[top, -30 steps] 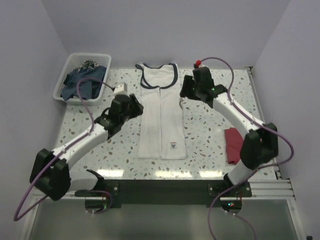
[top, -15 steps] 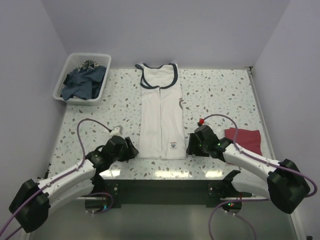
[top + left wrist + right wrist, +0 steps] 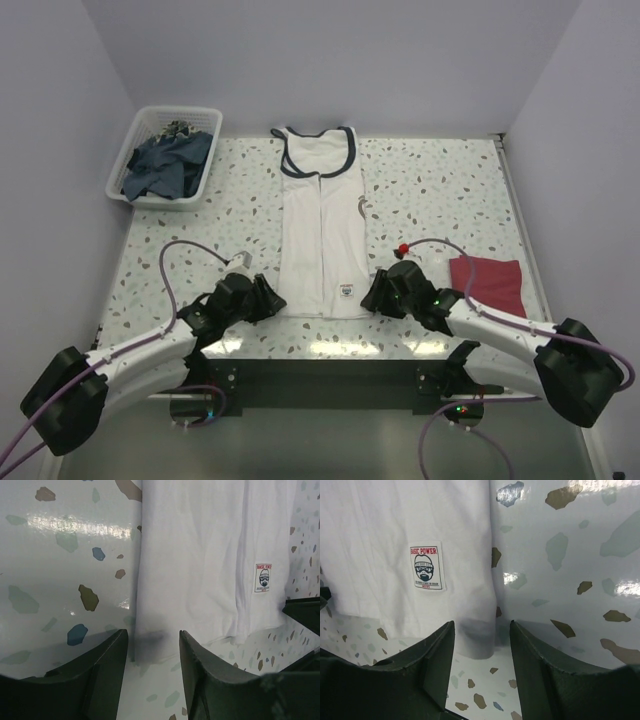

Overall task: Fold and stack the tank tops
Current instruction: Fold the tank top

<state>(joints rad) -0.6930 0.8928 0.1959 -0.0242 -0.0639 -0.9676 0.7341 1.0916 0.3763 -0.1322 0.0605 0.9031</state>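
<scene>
Within left gripper [image 3: 152,636], white top [image 3: 200,555] corner.

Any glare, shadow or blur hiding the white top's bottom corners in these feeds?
Top external: glare strips along the table's near edge, white tank top clear. Left wrist: glare streak left of the cloth, hem corner shadowed between the jaws, yet sharp. Right wrist: same shadow on its corner, label crisp, glare upper right.

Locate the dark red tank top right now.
In the top view, the dark red tank top lies folded on the right side of the table, just right of the right gripper and apart from the white tank top.
</scene>
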